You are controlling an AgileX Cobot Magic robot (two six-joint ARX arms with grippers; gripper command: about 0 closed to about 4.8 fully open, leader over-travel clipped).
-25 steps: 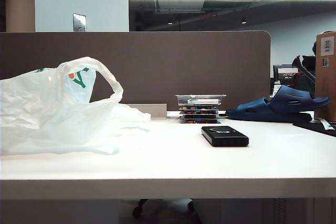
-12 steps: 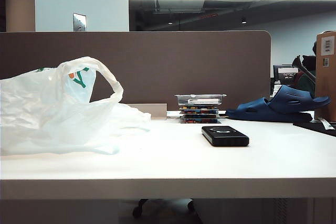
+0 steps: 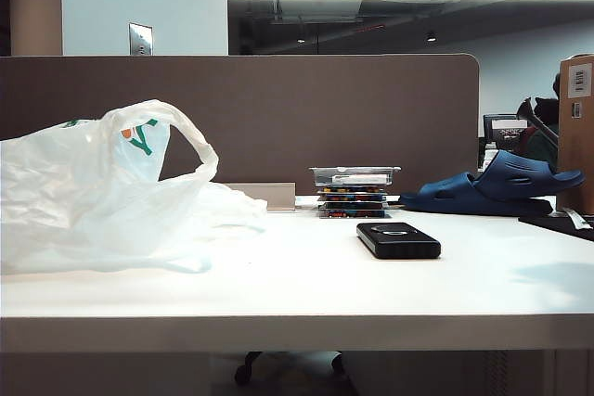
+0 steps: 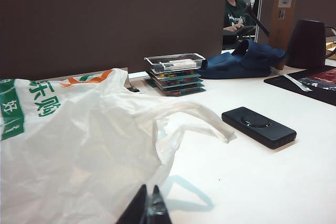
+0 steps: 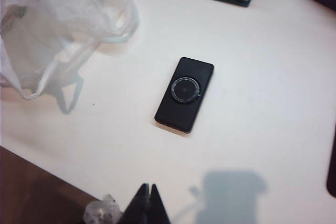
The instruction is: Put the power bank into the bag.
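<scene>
The flat black rectangular power bank with rounded corners and a ring mark on top (image 5: 184, 94) lies face up on the table, ahead of my right jaws, which are pressed together. The crinkly translucent white plastic bag with green-and-orange print (image 4: 68, 145) slumps just beyond my closed left jaws, one loop handle trailing toward the power bank without touching it.

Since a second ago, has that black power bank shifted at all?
No. The power bank lies on the table just in front of the stack of colourful cases, as before.

faint shadow now on table (image 3: 548, 277) at right, nr front edge
</scene>
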